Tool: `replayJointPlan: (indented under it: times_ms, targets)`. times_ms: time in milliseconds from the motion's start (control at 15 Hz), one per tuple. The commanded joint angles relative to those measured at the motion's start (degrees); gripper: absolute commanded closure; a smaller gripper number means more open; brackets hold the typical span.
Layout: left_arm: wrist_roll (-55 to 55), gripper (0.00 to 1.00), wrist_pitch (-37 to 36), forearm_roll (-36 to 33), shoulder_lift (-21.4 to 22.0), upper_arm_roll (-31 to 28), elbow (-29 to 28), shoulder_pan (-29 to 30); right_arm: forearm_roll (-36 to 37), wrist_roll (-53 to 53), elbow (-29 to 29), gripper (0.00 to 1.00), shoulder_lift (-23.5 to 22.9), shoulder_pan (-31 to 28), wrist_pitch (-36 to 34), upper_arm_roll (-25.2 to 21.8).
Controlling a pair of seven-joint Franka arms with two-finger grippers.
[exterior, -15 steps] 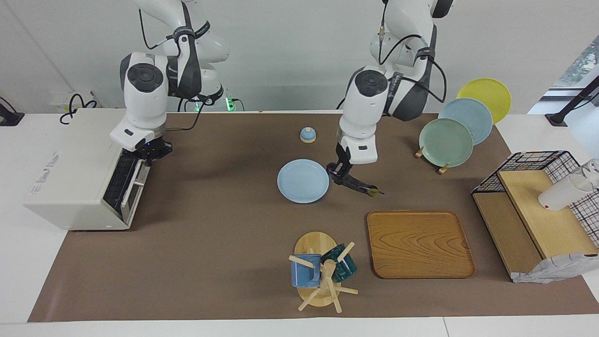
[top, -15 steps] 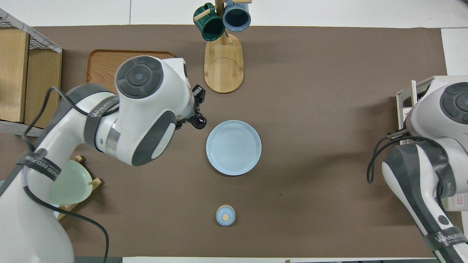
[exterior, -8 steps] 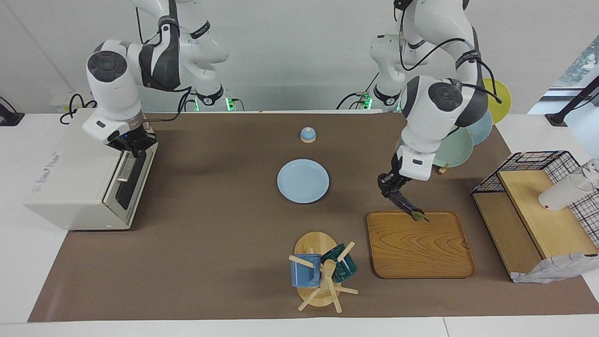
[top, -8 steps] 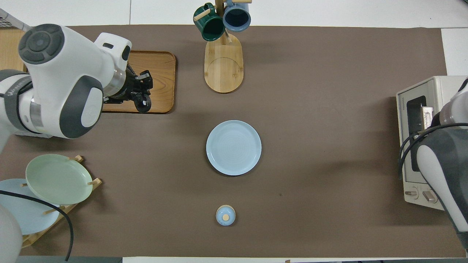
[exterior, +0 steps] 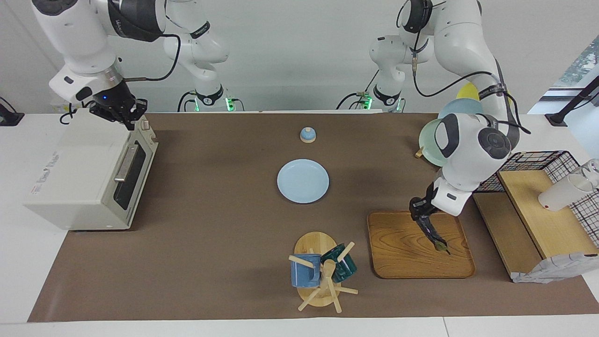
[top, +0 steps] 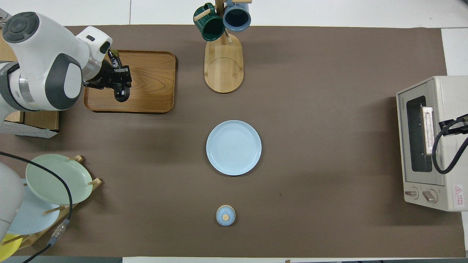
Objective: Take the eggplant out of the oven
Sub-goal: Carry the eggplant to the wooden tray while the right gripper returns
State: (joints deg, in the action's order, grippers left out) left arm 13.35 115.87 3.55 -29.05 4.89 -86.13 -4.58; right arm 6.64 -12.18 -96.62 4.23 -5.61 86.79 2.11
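Item one — my left gripper [exterior: 423,216], which is hanging over the wooden tray [exterior: 402,262] toward the left arm's end of the table, fingers pinched tight on the thick end of the eggplant [exterior: 433,234]. The eggplant is roughly level in my fingers, its greenish stem tip still well above the tray's surface. Item two, my right gripper [exterior: 122,112], which is hovering above the top edge of the oven [exterior: 70,173], holding nothing; whether its fingers are parted I cannot tell. The oven is sitting at the right arm's end of the table, well apart from the eggplant, its glass door looking shut. Item three, bystanders: the pale blue plate [exterior: 303,180] mid-table, the mug rack [exterior: 323,276] beside the tray, the small bell [exterior: 307,135] nearer the robots. Step in hand, as I am judging it — the eggplant is already out of the oven and I am setting it down. The next move is calling for a gentle lowering until the eggplant is lying flat on the tray, then a release and a straight lift clear.
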Motion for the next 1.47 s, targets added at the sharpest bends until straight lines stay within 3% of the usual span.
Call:
replayJointPlan:
  times_ms: [0, 267, 400, 533, 600, 667, 1000, 1400]
  targets:
    - [-4.3, 1.0, 0.8, 0.6, -6.2, 0.6, 6.3, 0.5, -3.2, 2.0, 2.8, 0.01, -1.4, -0.5, -3.2, 0.2]
    - [-6.0, 1.0, 6.0, -0.8, -6.2, 0.6, 3.7, 0.5, -3.7, 2.8, 3.5, 0.0, -2.1, 0.0, -3.4, 0.1]
    - [-6.6, 1.0, 7.2, -0.8, -5.8, 0.6, 2.5, 0.7, -3.5, 8.0, 3.6, 0.0, -2.5, 0.4, -5.0, 0.6]
    - [-7.8, 1.0, 7.4, -0.7, -5.8, 0.6, 2.3, 0.6, -3.0, 9.2, 4.4, 0.0, -4.0, 2.7, -5.6, -1.1]
    - [-7.9, 0.63, 7.4, -0.7, -5.7, 0.6, 2.2, 0.6, -2.9, 9.1, 4.7, 0.0, -4.3, 2.8, -5.5, -1.4]
    - [-7.9, 0.01, 6.9, -0.7, -5.6, 0.6, 2.3, 0.9, -2.9, 9.0, 5.5, 0.0, -4.8, 2.8, -5.7, -1.7]
    - [-7.1, 0.0, 3.8, 0.1, -2.1, 0.5, 2.6, 2.1, -3.2, 8.9, 5.6, 0.0, -4.8, 6.1, -5.7, -4.9]
    - [-4.3, 0.0, -7.9, 0.0, 10.0, -1.5, 2.9, 3.1, -3.4, 7.7, 4.7, 0.0, -4.1, 6.4, -1.8, -6.0]
